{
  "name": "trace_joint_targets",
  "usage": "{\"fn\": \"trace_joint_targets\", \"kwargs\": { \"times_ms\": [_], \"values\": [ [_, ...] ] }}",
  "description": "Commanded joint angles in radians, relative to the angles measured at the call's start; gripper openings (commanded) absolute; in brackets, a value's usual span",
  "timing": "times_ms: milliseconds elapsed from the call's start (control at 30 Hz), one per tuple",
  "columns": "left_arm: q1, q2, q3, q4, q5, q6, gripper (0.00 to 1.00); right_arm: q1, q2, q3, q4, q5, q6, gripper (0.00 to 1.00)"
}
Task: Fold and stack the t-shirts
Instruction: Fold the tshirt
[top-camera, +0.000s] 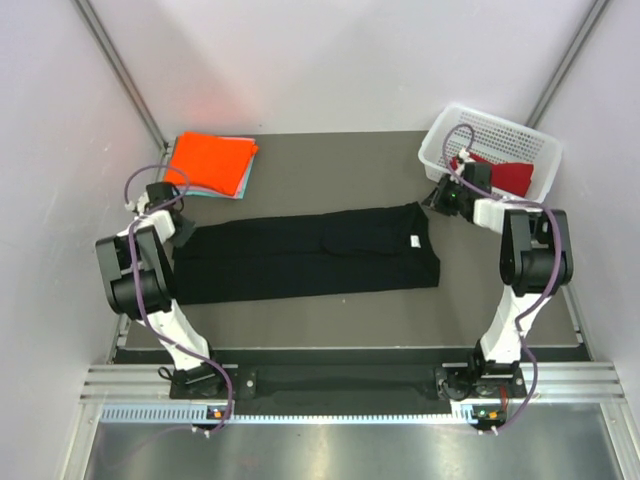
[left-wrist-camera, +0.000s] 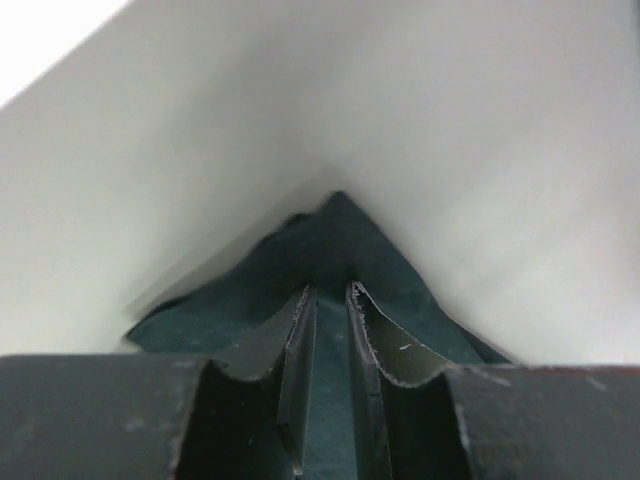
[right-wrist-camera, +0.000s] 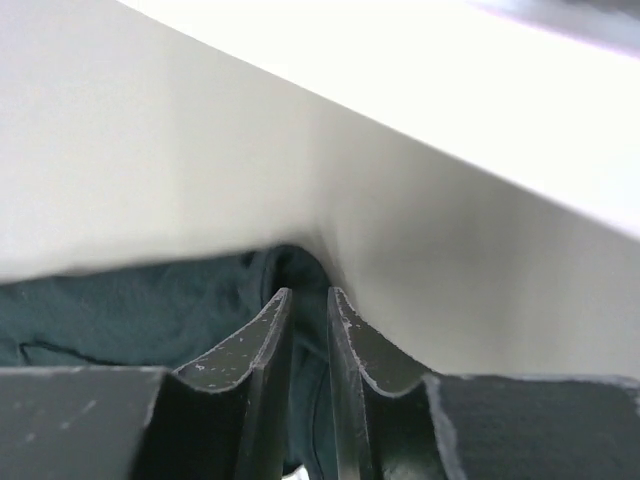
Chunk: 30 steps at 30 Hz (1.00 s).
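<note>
- Lying folded lengthwise on the worktop (top-camera: 330, 160), the black t-shirt (top-camera: 300, 255) stretches between both arms.
- Left gripper (left-wrist-camera: 331, 292) pinches its left end.
- Right gripper (right-wrist-camera: 308, 292) pinches its right corner.
- Orange t-shirt (top-camera: 208, 160) rests on teal t-shirt (top-camera: 243, 180), back left.

Open table (top-camera: 340, 170) between orange tee (top-camera: 208, 160) and basket (top-camera: 500, 120); black tee (top-camera: 300, 260) spans the middle.

You see a dark table (top-camera: 330, 170) | black tee (top-camera: 300, 262) flat across the middle | teal tee (top-camera: 244, 182) back left | white basket (top-camera: 505, 135) back right
</note>
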Motion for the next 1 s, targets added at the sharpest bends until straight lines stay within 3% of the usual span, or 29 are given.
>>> {"fn": "trace_joint_targets", "kwargs": {
  "times_ms": [0,200,300,467,600,767,967],
  "values": [
    [0.098,0.052,-0.071,-0.134,-0.266,0.007,0.25,0.077,0.045,0.099,-0.01,0.037,-0.021,0.21],
    [0.155,0.008,-0.073,-0.147,-0.261,-0.032,0.26,0.133,0.104,0.209,-0.04,0.057,-0.006,0.21],
    [0.155,-0.017,-0.024,-0.147,-0.197,0.002,0.26,0.159,0.074,0.239,-0.069,0.087,0.028,0.25],
    [0.152,-0.085,0.06,-0.175,-0.096,0.037,0.27,0.213,-0.026,0.283,-0.308,0.314,0.181,0.39],
    [0.143,-0.159,0.042,-0.091,0.062,0.065,0.33,0.232,-0.15,0.23,-0.516,0.455,0.388,0.41],
    [0.086,-0.224,0.024,-0.057,0.18,0.111,0.34,0.25,-0.26,0.108,-0.468,0.53,0.48,0.42],
    [-0.062,-0.297,-0.009,-0.037,0.335,0.143,0.34,0.337,-0.213,0.193,-0.582,0.629,0.643,0.42]
  ]
}}
